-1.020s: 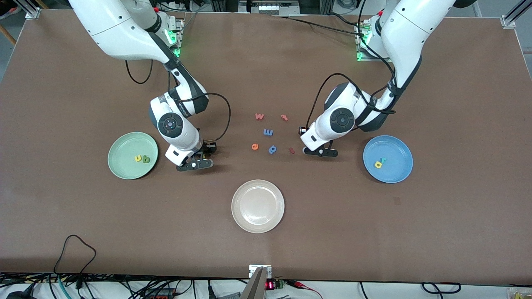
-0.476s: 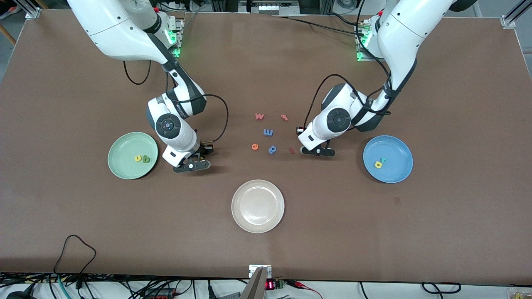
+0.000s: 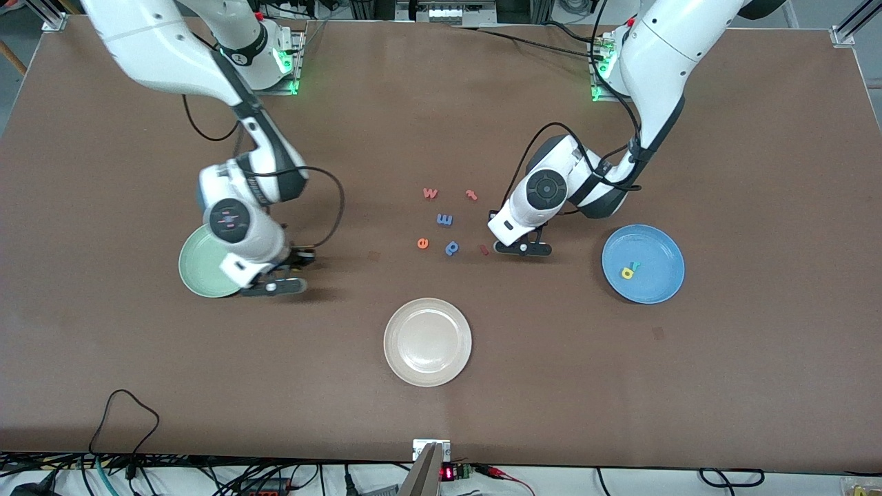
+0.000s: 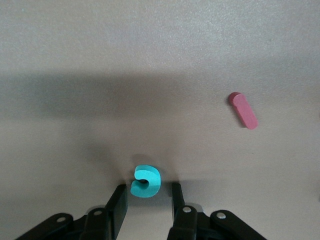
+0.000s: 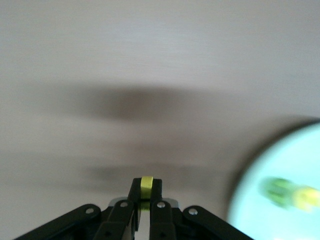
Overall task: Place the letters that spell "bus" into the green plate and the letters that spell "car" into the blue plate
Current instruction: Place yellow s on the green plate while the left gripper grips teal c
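The right gripper (image 5: pixel 141 200), pinched shut on the yellow "s" (image 5: pixel 146 185), hangs at the green plate (image 3: pixel 200 265) rim; it should travel on until the plate lies squarely below before letting go, clear of the two letters already there. The "s" stands edge-on between the fingertips (long axis unclear). The left gripper (image 4: pixel 146 202) is part open astride the teal "c" (image 4: pixel 145 180) on the bench (image 3: pixel 441 406), mouth facing the jaws, and should close squarely.

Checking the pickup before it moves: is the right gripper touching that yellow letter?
Touching. The right wrist view shows the right gripper shut on the yellow letter, pinched edge-on between its fingers.
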